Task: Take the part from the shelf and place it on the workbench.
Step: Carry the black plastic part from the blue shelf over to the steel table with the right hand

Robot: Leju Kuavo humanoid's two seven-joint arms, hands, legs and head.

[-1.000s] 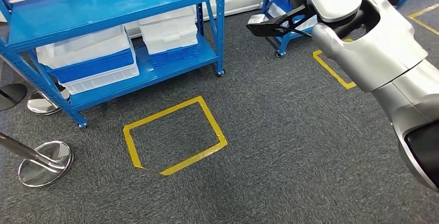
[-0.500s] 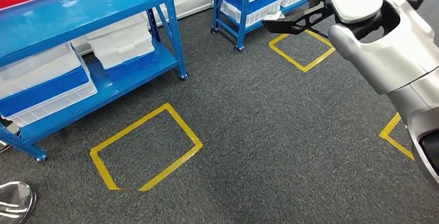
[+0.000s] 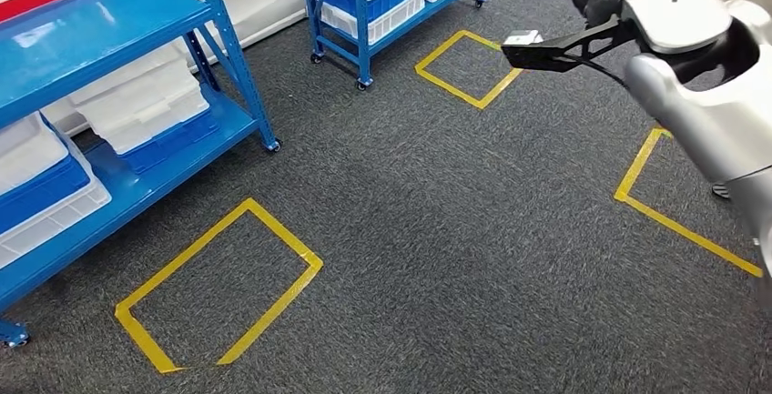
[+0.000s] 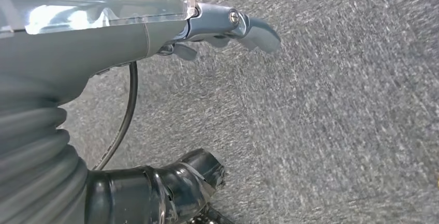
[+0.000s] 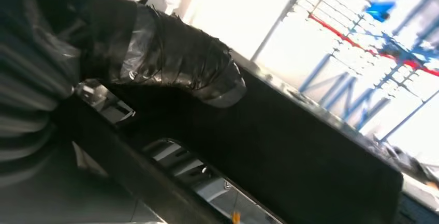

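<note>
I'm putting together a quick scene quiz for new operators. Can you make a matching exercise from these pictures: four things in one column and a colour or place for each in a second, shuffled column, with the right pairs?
Column one:
1. shelf frame
2. tape square
3. black part
4. carpet

Column two:
A. yellow, stuck flat on the floor
B. dark grey, covering the floor
C. blue, with white and blue bins on it
D. up in the air at the right arm, in the right hand

Pairs: 1-C, 2-A, 3-D, 4-B
</note>
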